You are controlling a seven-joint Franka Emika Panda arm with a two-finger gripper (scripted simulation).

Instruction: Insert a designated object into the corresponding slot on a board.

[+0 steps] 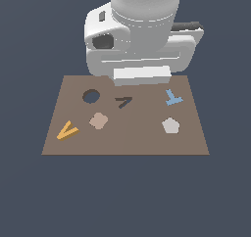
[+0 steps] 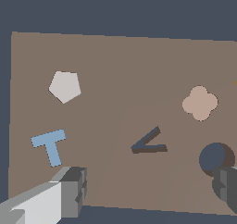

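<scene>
The orange V-shaped piece (image 1: 67,130) lies flat on the brown board (image 1: 127,143), near its corner at the exterior view's left. The dark V-shaped slot (image 1: 123,102) (image 2: 149,143) is cut into the board's middle, beside a round dark hole (image 1: 91,96) (image 2: 213,157). My gripper (image 2: 148,189) hovers above the board's far edge, well away from the orange piece. It is open, with nothing between its fingers (image 2: 70,190). In the exterior view the white hand (image 1: 142,75) hides the fingers.
A tan rounded piece (image 1: 98,120) (image 2: 200,102) lies between the slot and the orange piece. A light-blue piece (image 1: 173,98) (image 2: 49,145) and a pale grey pentagon (image 1: 170,126) (image 2: 65,86) lie on the board's half at the exterior view's right.
</scene>
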